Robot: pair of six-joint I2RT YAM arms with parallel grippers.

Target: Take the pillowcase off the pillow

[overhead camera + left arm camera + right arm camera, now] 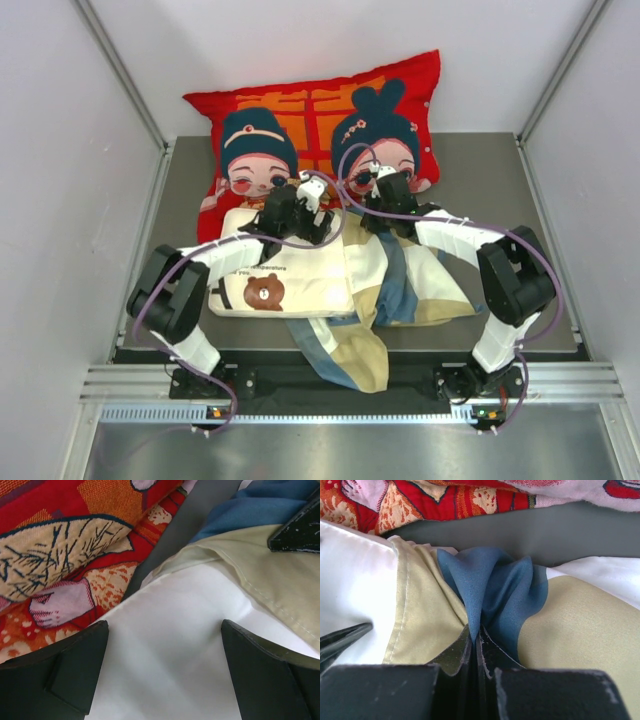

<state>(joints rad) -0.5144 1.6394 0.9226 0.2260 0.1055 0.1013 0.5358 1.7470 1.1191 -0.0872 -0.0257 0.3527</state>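
The cream-white pillow (290,275) with a brown bear print lies at the table's front, its left part bare. The pillowcase (410,275), in blue, tan and cream blocks, is bunched over its right side and hangs over the front edge. My left gripper (292,212) is open, its jaws wide apart over the white pillow (165,650) by the pillowcase's tan hem (280,590). My right gripper (388,205) is shut on a pinched fold of the pillowcase's blue fabric (490,590) at its far edge.
A large red cartoon-figure cushion (320,120) lies at the back, just beyond both grippers, and shows in both wrist views (60,555) (445,500). Grey table surface (490,170) lies to the right. White walls stand on three sides.
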